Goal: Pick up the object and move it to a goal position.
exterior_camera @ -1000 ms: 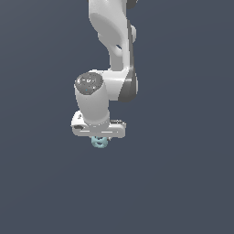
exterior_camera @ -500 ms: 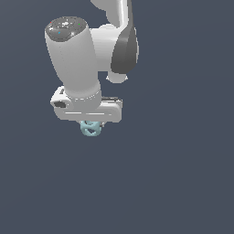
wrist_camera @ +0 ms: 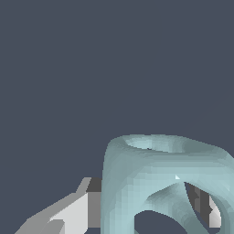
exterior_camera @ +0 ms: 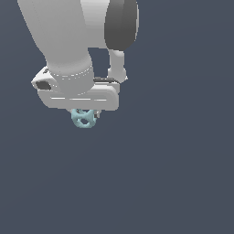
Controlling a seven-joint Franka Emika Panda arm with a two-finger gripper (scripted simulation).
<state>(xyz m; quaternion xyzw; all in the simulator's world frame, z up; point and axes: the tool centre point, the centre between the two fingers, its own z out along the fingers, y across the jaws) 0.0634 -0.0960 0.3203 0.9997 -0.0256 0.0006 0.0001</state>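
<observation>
The object (exterior_camera: 83, 118) is a tiny pale teal-blue openwork piece with loops and holes. It hangs just under the white gripper (exterior_camera: 84, 114) of the Panda arm, left of centre in the exterior view. The gripper is shut on the object and holds it up off the dark surface. The broad white hand (exterior_camera: 82, 97) hides most of the fingers. In the wrist view the object (wrist_camera: 155, 178) fills the near part of the picture, with grey-white fingers (wrist_camera: 73, 212) on either side of it.
A plain dark blue-grey surface (exterior_camera: 173, 173) lies all around, with nothing else in view. The arm's thick white and dark grey links (exterior_camera: 87, 27) fill the upper left of the exterior view.
The arm with the object in its grip has come closer to the exterior camera and looms much larger. The object has stayed between the fingers.
</observation>
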